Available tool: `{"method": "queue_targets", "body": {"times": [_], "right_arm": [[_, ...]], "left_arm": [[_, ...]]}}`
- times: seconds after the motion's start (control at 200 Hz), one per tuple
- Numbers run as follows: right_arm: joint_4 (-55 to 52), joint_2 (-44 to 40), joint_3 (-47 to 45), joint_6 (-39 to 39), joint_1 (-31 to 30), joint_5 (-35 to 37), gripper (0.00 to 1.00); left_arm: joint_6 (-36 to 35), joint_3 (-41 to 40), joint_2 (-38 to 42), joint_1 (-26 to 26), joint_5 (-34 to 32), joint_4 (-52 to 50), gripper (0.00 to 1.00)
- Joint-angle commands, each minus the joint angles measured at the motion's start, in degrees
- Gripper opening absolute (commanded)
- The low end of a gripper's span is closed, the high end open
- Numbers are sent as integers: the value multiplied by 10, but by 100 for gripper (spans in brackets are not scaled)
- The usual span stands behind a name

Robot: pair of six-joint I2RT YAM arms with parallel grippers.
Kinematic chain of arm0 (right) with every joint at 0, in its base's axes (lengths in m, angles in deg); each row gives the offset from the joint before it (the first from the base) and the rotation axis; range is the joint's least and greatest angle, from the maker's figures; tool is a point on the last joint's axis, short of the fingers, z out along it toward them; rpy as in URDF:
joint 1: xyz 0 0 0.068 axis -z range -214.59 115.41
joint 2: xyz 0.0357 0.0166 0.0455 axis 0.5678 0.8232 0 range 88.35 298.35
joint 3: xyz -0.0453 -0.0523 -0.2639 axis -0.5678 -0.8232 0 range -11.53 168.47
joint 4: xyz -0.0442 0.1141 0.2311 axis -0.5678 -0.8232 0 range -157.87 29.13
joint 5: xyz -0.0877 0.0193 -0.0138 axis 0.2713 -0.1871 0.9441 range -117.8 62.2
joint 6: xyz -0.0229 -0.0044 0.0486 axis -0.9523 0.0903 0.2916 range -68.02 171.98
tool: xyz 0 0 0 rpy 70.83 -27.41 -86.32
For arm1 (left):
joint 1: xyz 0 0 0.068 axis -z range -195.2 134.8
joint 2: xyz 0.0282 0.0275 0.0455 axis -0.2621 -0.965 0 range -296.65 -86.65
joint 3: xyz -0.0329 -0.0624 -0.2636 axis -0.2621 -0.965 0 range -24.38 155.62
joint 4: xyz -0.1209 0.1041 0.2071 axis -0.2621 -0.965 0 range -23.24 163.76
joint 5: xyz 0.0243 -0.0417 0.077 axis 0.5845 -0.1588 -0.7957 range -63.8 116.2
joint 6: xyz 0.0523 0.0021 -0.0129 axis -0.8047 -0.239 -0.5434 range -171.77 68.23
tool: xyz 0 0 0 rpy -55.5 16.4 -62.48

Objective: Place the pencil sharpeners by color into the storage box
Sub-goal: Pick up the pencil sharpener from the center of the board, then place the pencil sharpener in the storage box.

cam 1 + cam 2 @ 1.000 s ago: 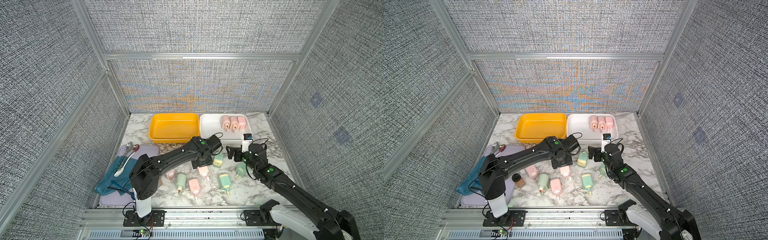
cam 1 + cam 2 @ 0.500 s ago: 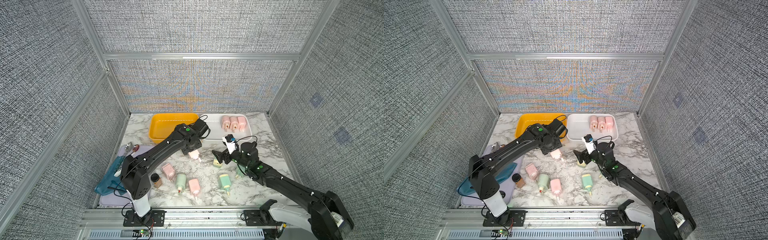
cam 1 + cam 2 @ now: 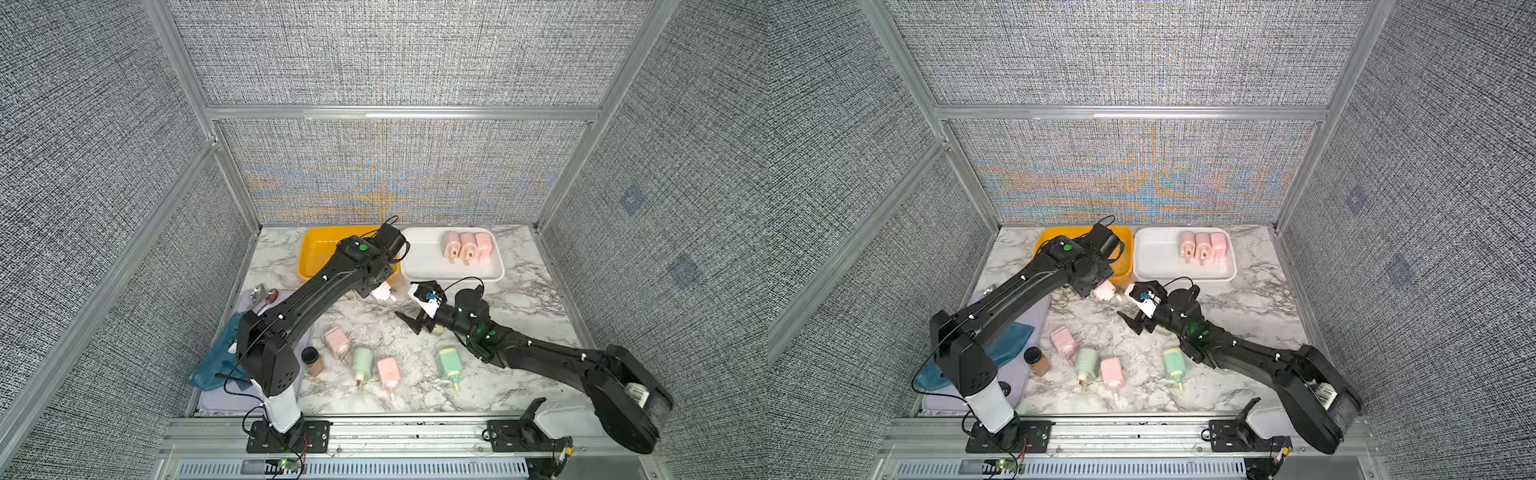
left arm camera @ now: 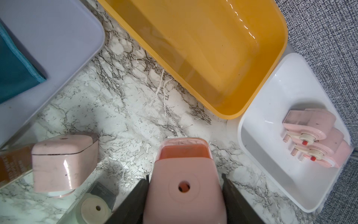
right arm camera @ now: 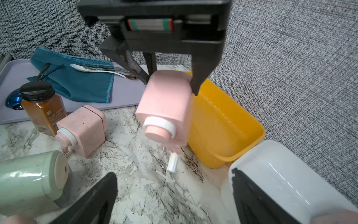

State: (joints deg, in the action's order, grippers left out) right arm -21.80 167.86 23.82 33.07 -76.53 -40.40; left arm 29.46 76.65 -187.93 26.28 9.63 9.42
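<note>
My left gripper is shut on a pink pencil sharpener, held above the marble just in front of the yellow storage box. Its white crank hangs down. Three pink sharpeners lie in the white storage box. My right gripper stands open and empty, facing the held sharpener from close by. On the table lie two pink sharpeners and two green ones. Another green one is mostly hidden under my right wrist.
A brown jar with a black lid stands beside the loose sharpeners. At the left, a lilac tray carries a teal cloth and spoons. Woven grey walls enclose the table on three sides.
My left gripper has lifted a pink sharpener off the table's middle and carried it back toward the boxes. My right gripper has swung left toward the centre.
</note>
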Motion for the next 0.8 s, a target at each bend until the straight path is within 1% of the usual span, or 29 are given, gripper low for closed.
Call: {"method": "queue_targets", "body": {"times": [0.0, 0.08, 0.14, 0.285, 0.375, 0.45, 0.615, 0.701, 0.796], "right_arm": [[88, 27, 16, -34, -5, 12, 94], [80, 54, 33, -67, -16, 46, 94], [93, 70, 38, -75, -21, 65, 94], [132, 90, 39, -63, -24, 62, 93], [140, 104, 46, -69, -25, 70, 90], [145, 111, 52, -74, -26, 62, 88], [137, 120, 70, -73, -30, 40, 81], [128, 128, 79, -72, -31, 32, 74], [134, 138, 79, -71, -31, 36, 75]], "left_arm": [[11, 14, -9, 0, 14, -22, 0], [15, 7, -9, 0, 23, -9, 0], [22, 3, -8, 0, 26, -1, 0], [35, 0, 2, 0, 4, 9, 0], [44, -11, 12, 0, 17, 32, 0], [52, -22, 17, 0, 25, 51, 0], [63, -25, 14, -1, 24, 49, 0], [63, -26, 16, -1, 25, 51, 0], [70, -32, 22, -1, 20, 53, 0]]}}
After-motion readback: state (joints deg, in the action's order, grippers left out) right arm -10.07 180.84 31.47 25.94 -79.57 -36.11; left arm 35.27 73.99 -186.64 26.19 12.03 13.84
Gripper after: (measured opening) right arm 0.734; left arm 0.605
